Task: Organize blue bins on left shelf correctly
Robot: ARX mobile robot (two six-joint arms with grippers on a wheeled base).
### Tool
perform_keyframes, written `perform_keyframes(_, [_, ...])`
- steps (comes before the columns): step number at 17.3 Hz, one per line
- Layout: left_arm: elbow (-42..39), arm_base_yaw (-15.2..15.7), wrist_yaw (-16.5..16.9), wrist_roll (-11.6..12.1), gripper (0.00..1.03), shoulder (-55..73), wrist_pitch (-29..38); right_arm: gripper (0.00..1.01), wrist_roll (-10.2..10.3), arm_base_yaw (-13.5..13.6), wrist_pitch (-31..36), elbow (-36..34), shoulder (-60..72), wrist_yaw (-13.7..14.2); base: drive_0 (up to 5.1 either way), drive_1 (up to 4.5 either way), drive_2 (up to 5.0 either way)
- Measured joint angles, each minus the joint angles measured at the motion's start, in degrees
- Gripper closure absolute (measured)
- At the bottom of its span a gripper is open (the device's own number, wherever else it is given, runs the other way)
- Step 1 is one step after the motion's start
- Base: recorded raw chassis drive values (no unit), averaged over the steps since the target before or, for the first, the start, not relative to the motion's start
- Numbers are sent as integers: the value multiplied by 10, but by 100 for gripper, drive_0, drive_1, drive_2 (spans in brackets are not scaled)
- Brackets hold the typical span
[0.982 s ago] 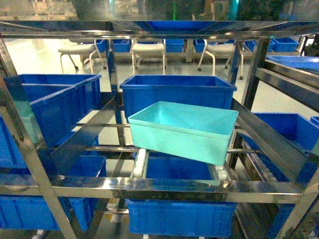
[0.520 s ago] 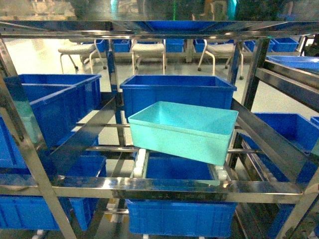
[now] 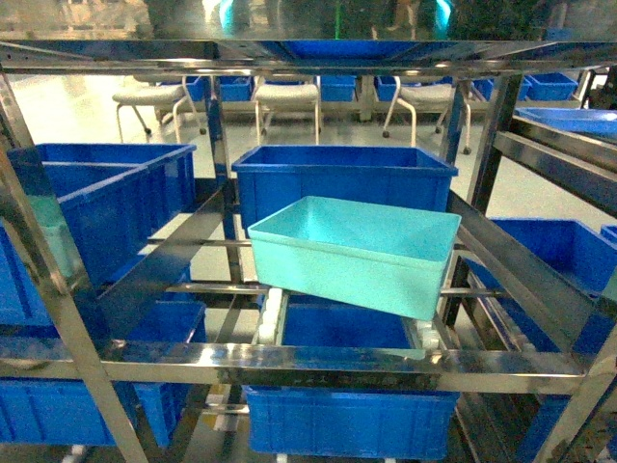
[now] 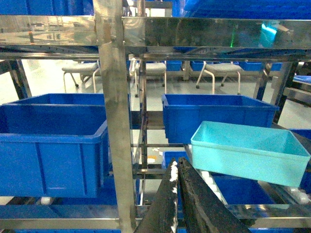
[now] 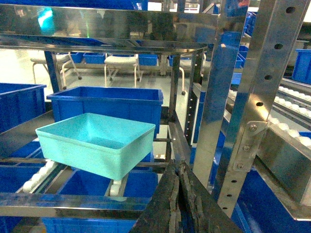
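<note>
White chairs (image 3: 287,96) stand far behind the shiny left shelf (image 3: 318,365). One light blue bin (image 3: 355,253) sits tilted on its rails, with nothing inside, before a dark blue bin (image 3: 342,178). Left claw (image 4: 175,167) and right claw (image 5: 178,167) are both pressed together, holding nothing.

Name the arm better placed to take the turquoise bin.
Right, marginally. The turquoise bin sits nearer the middle of the right gripper's view; the left gripper sees it farther to the side. Both are shut.

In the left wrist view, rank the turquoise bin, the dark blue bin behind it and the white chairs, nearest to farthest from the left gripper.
1. Turquoise bin, just right of the left gripper.
2. Dark blue bin, directly behind it.
3. White chairs, far back on the floor.
</note>
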Motion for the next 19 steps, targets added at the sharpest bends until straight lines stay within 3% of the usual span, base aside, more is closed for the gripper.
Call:
perform_keyframes(10, [0, 0, 0, 0, 101, -113, -112, 99, 0, 0, -106, 0, -106, 0, 0, 0, 0])
perform_keyframes(12, [0, 0, -1, 0, 101, -157, -170, 99, 0, 0, -212, 0, -187, 0, 0, 0, 0])
perform_keyframes(13, [0, 0, 0, 0, 101, -197, -226, 99, 0, 0, -198, 0, -202, 0, 0, 0, 0])
perform_keyframes(19, [0, 0, 0, 0, 101, -214, -223, 99, -1, 0, -210, 0, -202, 0, 0, 0, 0])
